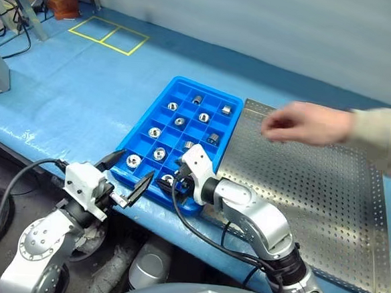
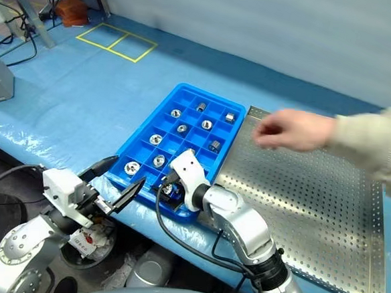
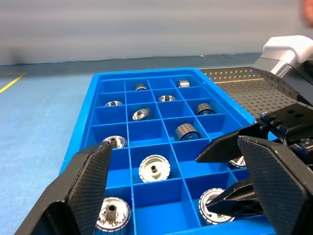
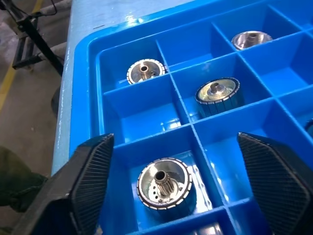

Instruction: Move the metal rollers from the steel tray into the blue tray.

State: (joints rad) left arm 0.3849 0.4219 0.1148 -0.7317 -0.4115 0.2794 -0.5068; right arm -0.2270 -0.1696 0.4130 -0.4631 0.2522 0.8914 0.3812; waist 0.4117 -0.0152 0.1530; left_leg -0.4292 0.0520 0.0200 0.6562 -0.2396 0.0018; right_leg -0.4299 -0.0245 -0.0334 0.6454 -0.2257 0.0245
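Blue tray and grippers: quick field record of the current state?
blue tray: on the blue table cover, many compartments each hold one roller
roller: lies in a near-row compartment, between the right gripper's fingers, not gripped
right gripper: open, over the tray's near end
left gripper: open, at the tray's near edge
steel tray: no rollers visible
person's hand: above steel tray

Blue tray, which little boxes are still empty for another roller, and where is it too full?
In the blue tray, free boxes sit in the far corner on the robot's left, plus several scattered between filled ones. Metal rollers crowd the near end, where the open right gripper hovers. The steel tray looks bare, under a person's hand.
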